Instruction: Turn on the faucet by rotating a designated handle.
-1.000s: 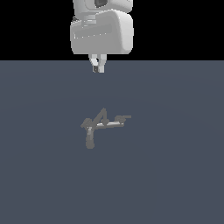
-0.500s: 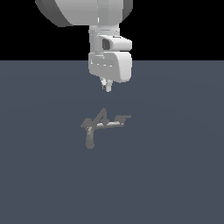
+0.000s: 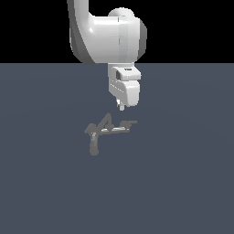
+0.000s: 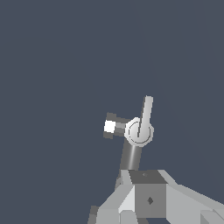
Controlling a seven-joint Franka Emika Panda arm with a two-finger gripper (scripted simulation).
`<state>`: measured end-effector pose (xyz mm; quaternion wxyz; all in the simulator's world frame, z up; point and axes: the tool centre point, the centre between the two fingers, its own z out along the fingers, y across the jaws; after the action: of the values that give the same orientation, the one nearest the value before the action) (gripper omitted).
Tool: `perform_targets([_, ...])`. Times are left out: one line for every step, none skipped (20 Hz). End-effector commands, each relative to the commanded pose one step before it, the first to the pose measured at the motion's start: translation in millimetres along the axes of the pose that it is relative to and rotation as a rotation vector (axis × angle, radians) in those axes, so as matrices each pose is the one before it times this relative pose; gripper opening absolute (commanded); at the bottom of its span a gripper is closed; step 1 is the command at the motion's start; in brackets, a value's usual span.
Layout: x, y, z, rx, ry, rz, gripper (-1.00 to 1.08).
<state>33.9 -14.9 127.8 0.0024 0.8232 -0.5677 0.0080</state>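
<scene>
The faucet (image 3: 106, 128) is a small dull-grey fixture on the dark floor, with a triangular peak and a thick rounded stub (image 3: 94, 148). Its handle (image 3: 116, 129) is the short thin lever at the end of the long bar, at the exterior view's right. My gripper (image 3: 121, 108) hangs just above and behind that tip, apart from it, with its fingers together and empty. In the wrist view the faucet's round hub (image 4: 139, 130) sits mid-picture. A bar with a pale streak (image 4: 131, 157) runs from the hub toward my gripper (image 4: 148, 199).
The white arm (image 3: 107, 34) reaches down from above and behind the faucet. The flat dark grey-blue floor (image 3: 183, 183) spreads all around. Nothing else stands on it.
My gripper has come down and toward the exterior view's right, from well behind the faucet to just above the handle's tip. The faucet has not moved.
</scene>
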Motion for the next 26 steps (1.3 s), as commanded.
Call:
perform_targets([12.32, -5.91, 17.28, -0.00202, -0.00169, 0.05738, -1.00])
perform_targets([4.28, -2.13, 6.05, -0.00082, -0.00109, 0.02010, -1.00])
perform_targets([4.03, -2.01, 5.67, -0.00074, -0.00107, 0.01892, -1.00])
perform_targets([3.77, -1.90, 5.28, -0.00066, -0.00106, 0.01770, -1.00])
perform_targets([3.52, -1.78, 4.89, -0.00059, -0.00104, 0.01649, -1.00])
perform_targets([3.25, -1.65, 4.50, -0.00052, -0.00102, 0.01524, -1.00])
perform_targets([2.98, -1.53, 4.10, -0.00045, -0.00099, 0.01397, -1.00])
perform_targets([2.70, -1.40, 3.70, -0.00039, -0.00095, 0.01269, -1.00])
perform_targets([2.44, -1.26, 3.31, -0.00033, -0.00090, 0.01141, -1.00])
perform_targets([2.16, -1.12, 2.91, -0.00028, -0.00084, 0.01011, -1.00])
perform_targets([1.86, -0.99, 2.52, -0.00023, -0.00076, 0.00877, -1.00])
perform_targets([1.59, -0.84, 2.12, -0.00019, -0.00067, 0.00745, -1.00])
perform_targets([1.30, -0.69, 1.73, -0.00015, -0.00057, 0.00611, -1.00])
perform_targets([1.01, -0.54, 1.35, -0.00011, -0.00046, 0.00476, -1.00])
perform_targets([0.72, -0.39, 0.96, -0.00008, -0.00033, 0.00340, -1.00])
perform_targets([0.45, -0.23, 0.58, -0.00005, -0.00020, 0.00206, -1.00])
perform_targets([0.15, -0.08, 0.19, -0.00002, -0.00007, 0.00069, -1.00])
perform_targets([0.00, 0.00, 0.00, 0.00000, 0.00000, 0.00000, -1.00])
perform_targets([0.00, 0.00, 0.00, 0.00000, 0.00000, 0.00000, -1.00])
perform_targets([0.00, 0.00, 0.00, 0.00000, 0.00000, 0.00000, -1.00])
perform_targets([-0.06, 0.29, 0.00, -0.00046, 0.00004, -0.00071, -1.00])
perform_targets([2.66, 3.15, 0.05, 0.00009, -0.00016, 0.00045, -1.00])
perform_targets([2.68, 3.18, 0.06, 0.00008, -0.00016, 0.00045, -1.00])
perform_targets([2.82, 3.23, 0.05, 0.00011, -0.00023, 0.00064, -1.00])
perform_targets([2.72, 3.22, 0.06, 0.00008, -0.00017, 0.00045, -1.00])
perform_targets([2.75, 3.25, 0.06, 0.00008, -0.00017, 0.00045, -1.00])
